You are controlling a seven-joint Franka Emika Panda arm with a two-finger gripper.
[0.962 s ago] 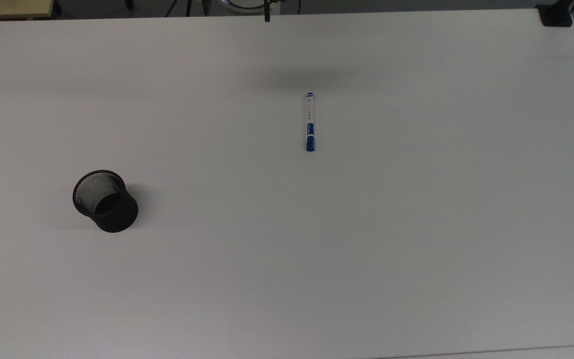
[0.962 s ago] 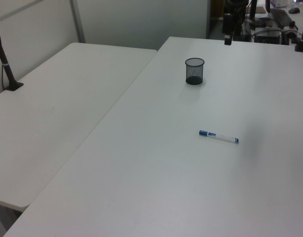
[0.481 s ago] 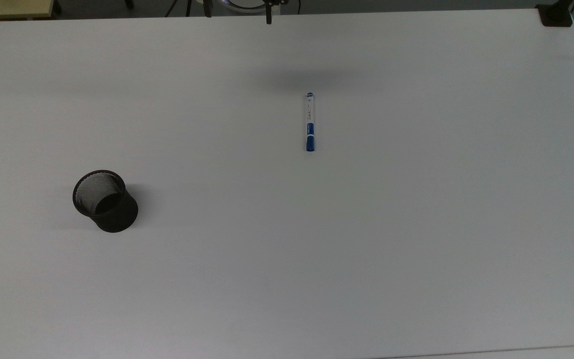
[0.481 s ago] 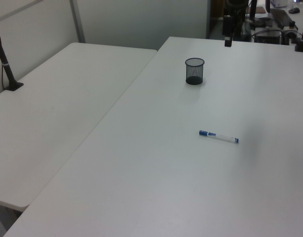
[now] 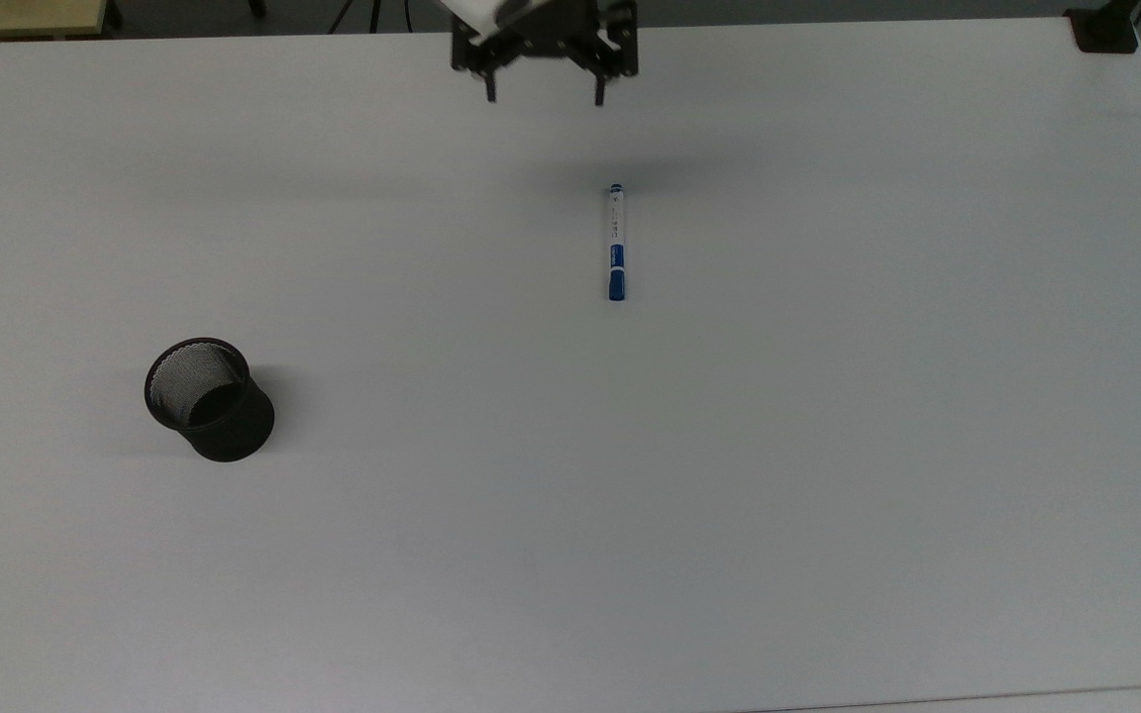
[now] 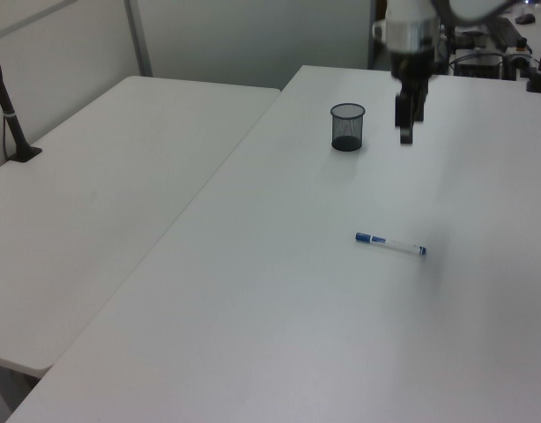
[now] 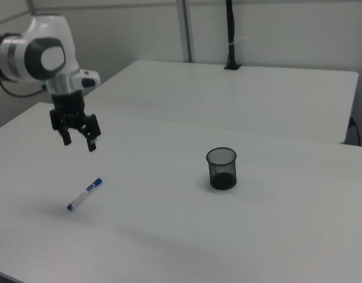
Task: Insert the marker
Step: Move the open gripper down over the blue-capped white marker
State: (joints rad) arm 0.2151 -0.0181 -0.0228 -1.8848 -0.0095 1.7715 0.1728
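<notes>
Upright, the mesh cup (image 7: 221, 168) holds nothing; marker (image 7: 85, 194) lies well apart; gripper (image 7: 78, 143) spread, hovering.

The top view looks almost straight down on the white table (image 5: 828, 495) from well above, taking in nearly its whole surface. The left view stands high off one end and looks slantwise along the table (image 6: 253, 308) toward clutter at its far end, a second table (image 6: 94, 194) at the left view's left. The right view looks from the opposite side, lower and nearer, and all three share the mesh cup (image 5: 209, 398) (image 6: 347, 127) (image 7: 221, 168), the marker (image 5: 616, 242) (image 6: 390, 244) (image 7: 85, 193) and the tool (image 5: 544, 94) (image 6: 404, 123) (image 7: 78, 141).
</notes>
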